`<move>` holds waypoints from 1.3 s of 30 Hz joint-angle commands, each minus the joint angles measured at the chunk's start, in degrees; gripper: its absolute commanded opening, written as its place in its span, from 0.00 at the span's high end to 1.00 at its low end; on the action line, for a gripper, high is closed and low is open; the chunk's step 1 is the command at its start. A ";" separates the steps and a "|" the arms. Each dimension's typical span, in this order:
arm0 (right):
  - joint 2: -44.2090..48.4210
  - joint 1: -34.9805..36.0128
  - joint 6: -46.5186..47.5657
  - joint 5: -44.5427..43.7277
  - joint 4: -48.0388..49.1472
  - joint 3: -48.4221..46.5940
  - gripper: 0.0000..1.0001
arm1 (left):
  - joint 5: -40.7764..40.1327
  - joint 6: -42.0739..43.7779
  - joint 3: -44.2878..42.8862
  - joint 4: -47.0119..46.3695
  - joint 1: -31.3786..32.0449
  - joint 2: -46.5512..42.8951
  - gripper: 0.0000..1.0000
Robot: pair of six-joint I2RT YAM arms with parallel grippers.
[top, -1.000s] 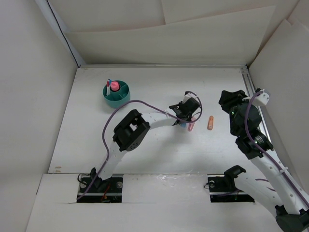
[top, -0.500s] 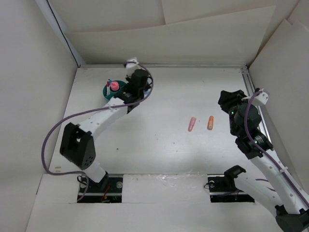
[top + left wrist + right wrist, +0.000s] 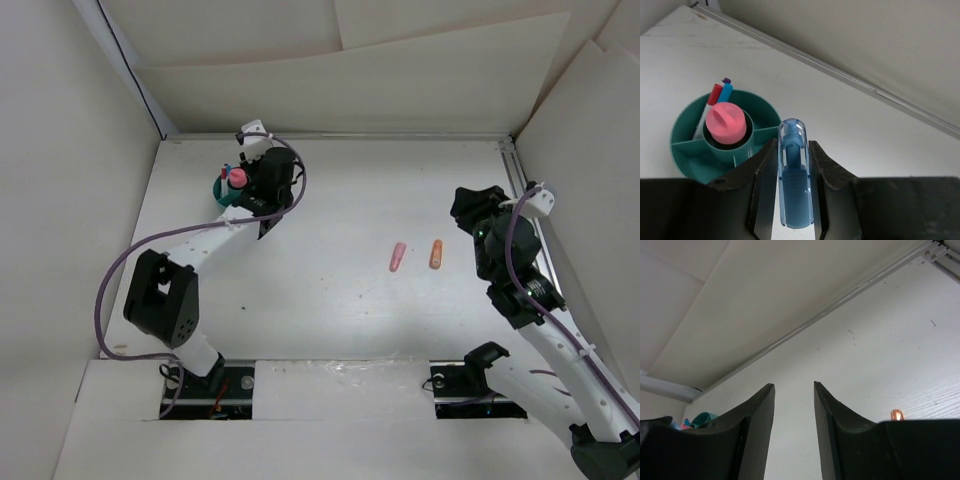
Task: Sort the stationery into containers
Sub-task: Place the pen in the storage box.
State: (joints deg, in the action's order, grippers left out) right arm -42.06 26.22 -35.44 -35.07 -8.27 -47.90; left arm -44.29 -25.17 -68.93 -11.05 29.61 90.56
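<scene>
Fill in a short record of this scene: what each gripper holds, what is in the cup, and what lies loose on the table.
left gripper: shut on a blue marker, close to the teal cup
right gripper: open, holding nothing
teal cup: pink piece upright in the centre well; capped pens in an outer compartment
loose on table: pink marker and orange marker, side by side, not touching
not yet in cup: blue marker, pink marker, orange marker

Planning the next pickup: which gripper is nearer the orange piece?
Right: the right gripper hovers right of the orange piece; the left gripper is far left, at the teal cup.
</scene>
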 commanded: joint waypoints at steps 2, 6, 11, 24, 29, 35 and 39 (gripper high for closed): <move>1.28 -0.38 0.99 0.44 3.35 -0.35 0.57 | -6.93 9.25 -1.29 -9.08 0.01 3.38 1.00; 1.28 -0.38 0.99 0.97 3.88 0.17 0.56 | -10.36 15.92 -3.06 -13.37 0.01 6.89 1.00; 1.28 -0.38 1.52 1.50 4.41 0.17 0.56 | -14.06 23.66 -4.20 -19.17 0.01 10.42 1.00; 0.67 -0.38 1.52 1.50 4.93 0.17 0.56 | -20.22 44.67 -1.47 -42.46 0.01 20.18 1.00; -0.38 -0.38 1.52 1.50 4.93 0.17 0.56 | -21.27 49.06 -1.47 -46.78 0.01 23.17 1.00; -0.91 -0.38 1.52 2.02 5.46 0.17 0.56 | -21.80 53.64 -1.47 -52.40 0.01 25.98 0.99; -0.91 -0.38 1.52 2.02 5.46 0.17 0.56 | -21.80 55.23 -0.87 -55.04 0.01 27.03 0.99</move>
State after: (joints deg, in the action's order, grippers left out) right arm -43.18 26.22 -34.70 -33.56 -5.56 -47.79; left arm -64.77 27.29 -70.41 -59.29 29.61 117.78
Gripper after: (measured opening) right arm 0.442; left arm 0.232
